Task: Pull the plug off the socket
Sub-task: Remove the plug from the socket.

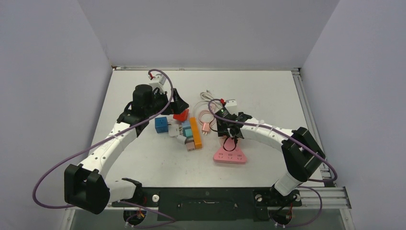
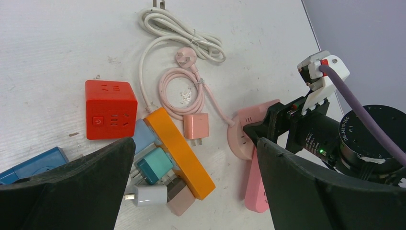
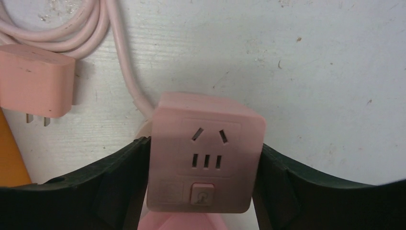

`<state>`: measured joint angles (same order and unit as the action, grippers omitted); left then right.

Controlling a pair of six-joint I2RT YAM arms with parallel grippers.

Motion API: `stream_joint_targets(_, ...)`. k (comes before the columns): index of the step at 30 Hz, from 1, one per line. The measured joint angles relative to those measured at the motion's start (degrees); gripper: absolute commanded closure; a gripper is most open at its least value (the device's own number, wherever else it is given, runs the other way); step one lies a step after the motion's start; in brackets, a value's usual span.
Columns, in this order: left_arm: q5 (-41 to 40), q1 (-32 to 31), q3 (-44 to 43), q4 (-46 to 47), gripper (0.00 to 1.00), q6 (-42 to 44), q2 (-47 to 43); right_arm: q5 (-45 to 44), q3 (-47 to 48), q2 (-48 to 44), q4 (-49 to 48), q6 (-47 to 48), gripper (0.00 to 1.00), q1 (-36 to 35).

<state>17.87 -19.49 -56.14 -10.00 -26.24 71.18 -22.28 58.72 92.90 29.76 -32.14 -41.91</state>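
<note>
While left hand gapes wide, right hand clamps smooth pink cube plug (plastic, w/ rounded corners).

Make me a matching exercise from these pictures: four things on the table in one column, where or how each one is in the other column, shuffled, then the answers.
Things:
1 red cube
2 pink cube
3 white cable
4 orange strip

Place or state:
A between the right jaws
B has several plugs by its side
C bundled in a coil
D near the blue cube

Pairs: 1-D, 2-A, 3-C, 4-B
</note>
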Motion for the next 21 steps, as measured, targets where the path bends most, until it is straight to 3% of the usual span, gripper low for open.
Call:
stream_joint_targets(8,-0.02,-0.33,0.0,0.0,0.04,0.0,0.07,0.81,-0.22,-0.15,-2.34,-0.74,0.93,0.31)
stream_joint_targets(15,1.42,-1.25,0.04,0.7,0.04,-0.52,3.17,4.04,-4.31,-4.48,-10.6,0.87,0.95,0.37)
stream_joint_targets(21,5.88,-2.75,0.94,3.26,0.04,-2.34,9.4,7.48,-12.11,-12.11,-24.33,4.83,0.95,0.42)
